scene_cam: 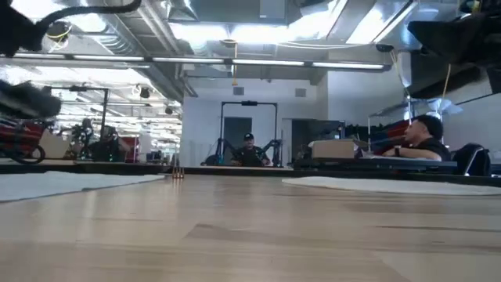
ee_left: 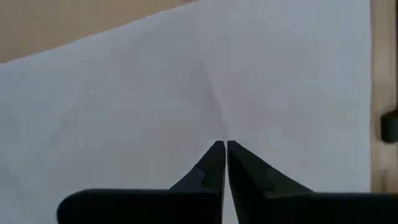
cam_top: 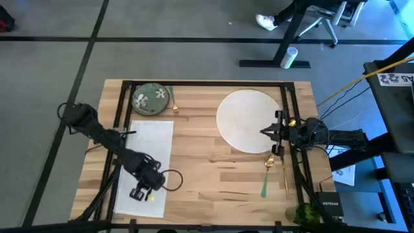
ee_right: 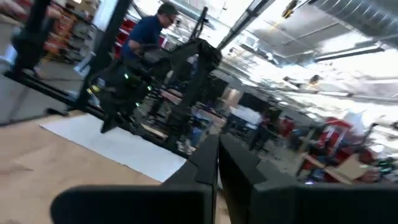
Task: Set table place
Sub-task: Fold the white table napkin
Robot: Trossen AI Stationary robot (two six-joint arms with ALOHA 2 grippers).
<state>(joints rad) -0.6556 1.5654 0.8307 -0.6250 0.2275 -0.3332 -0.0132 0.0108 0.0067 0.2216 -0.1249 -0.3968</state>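
The left end effector [cam_top: 141,192], fingers pressed together, is held over the napkin [cam_top: 150,139] near the surface's [cam_top: 207,175] left edge; the right end effector [cam_top: 266,131], also closed, is poised at the placemat's [cam_top: 246,120] right rim. "NETGEAR" is readable on the black box at the right.

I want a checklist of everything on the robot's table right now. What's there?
Surface: wooden table, bare middle.
Job's things: white placemat on the right; green flowered dish at the far left; white napkin on the left; green-handled cutlery below the placemat; green tumbler at the near right corner.
Clutter: nothing seen.
Grippers: left gripper shut, over the napkin; right gripper shut, at the placemat's right edge.
Cables: yellow cable, off the table to the right.
Surroundings: people at desks behind.
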